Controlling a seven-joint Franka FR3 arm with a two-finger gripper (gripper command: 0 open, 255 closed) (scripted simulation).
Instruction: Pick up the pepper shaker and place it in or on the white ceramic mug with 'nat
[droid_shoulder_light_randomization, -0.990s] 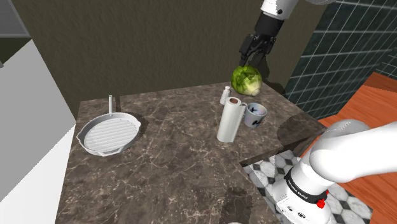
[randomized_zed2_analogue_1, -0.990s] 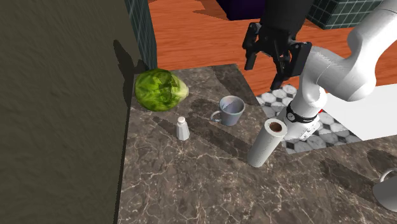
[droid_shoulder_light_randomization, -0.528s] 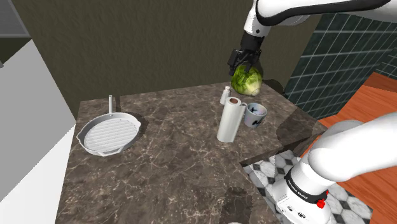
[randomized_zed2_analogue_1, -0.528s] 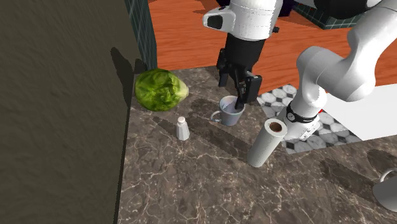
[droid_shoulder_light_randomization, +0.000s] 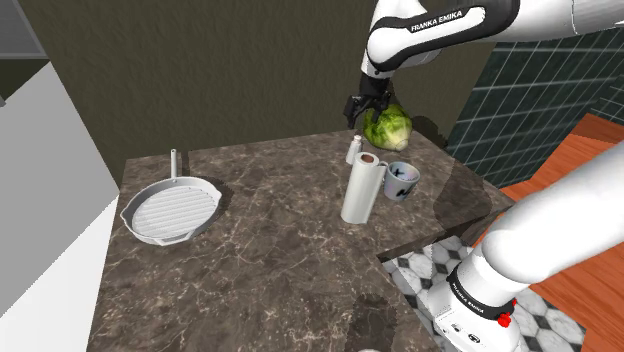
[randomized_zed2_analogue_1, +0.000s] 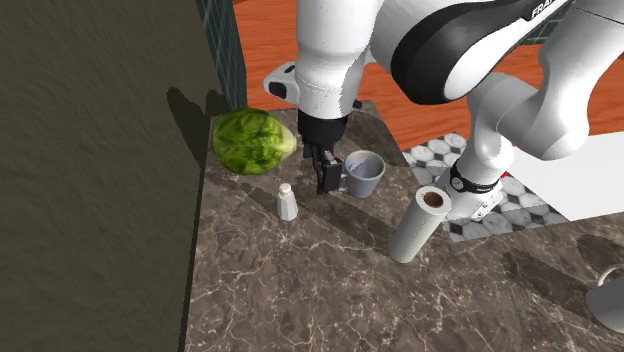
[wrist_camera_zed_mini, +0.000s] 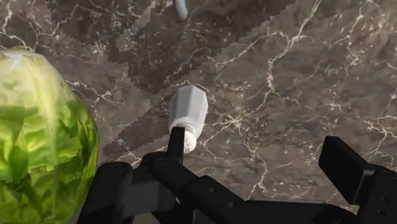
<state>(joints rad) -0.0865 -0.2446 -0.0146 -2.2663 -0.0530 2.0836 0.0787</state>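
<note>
shaker (wrist_camera_zed_mini: 188, 114) upright on counter (wrist_camera_zed_mini: 305, 76), under one jaw of gripper (wrist_camera_zed_mini: 257, 146), not between. jaws apart; likely needs shifting toward lettuce (wrist_camera_zed_mini: 38, 146).

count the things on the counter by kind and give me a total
lettuce head: 1
pepper shaker: 1
mug: 1
paper towel roll: 1
grill pan: 1
grey-white handled vessel: 1
total: 6
</note>
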